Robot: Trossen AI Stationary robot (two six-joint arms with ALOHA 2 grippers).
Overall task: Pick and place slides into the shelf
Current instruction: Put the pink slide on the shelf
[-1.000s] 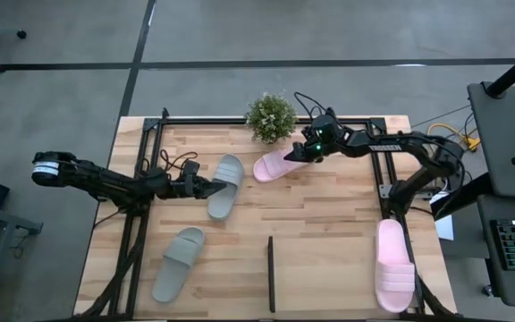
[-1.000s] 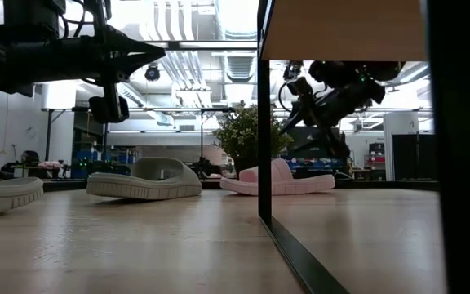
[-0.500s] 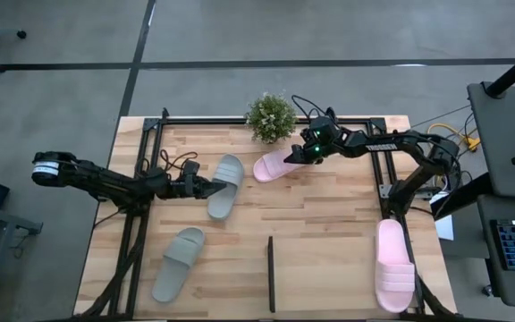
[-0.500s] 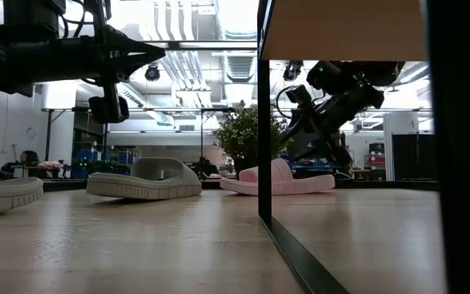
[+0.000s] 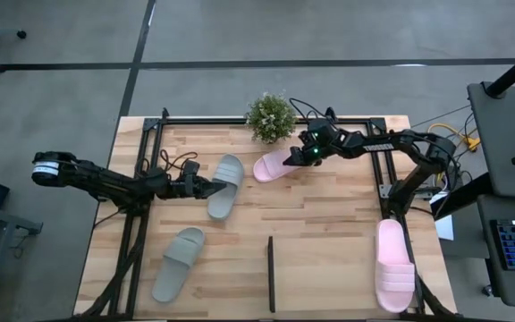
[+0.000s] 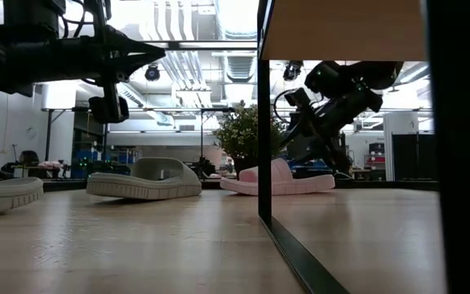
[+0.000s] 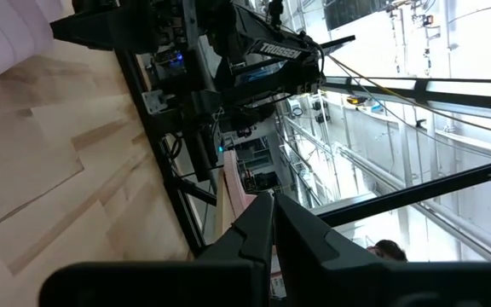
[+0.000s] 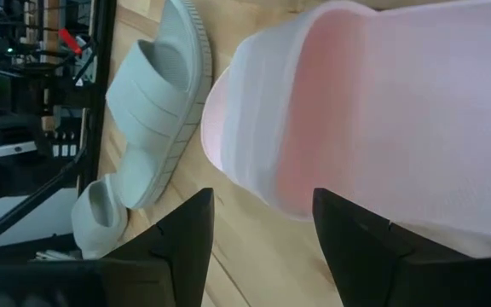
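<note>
Slides lie on a wooden table (image 5: 329, 224) above a grey floor: four in all, two pink and two grey-green. One pink slide (image 5: 275, 165) sits upper middle, by one small plant (image 5: 270, 116). The right gripper (image 5: 304, 157) hangs over it, fingers open. The other pink slide (image 5: 394, 265) lies lower right. The left gripper (image 5: 219, 188), fingers closed, is beside a grey-green slide (image 5: 225, 185).

My right gripper (image 8: 262, 226) hangs with fingers spread over the pink slide (image 8: 373, 111); two grey-green slides (image 8: 156, 107) lie beyond on the wooden tabletop (image 8: 254, 256).
</note>
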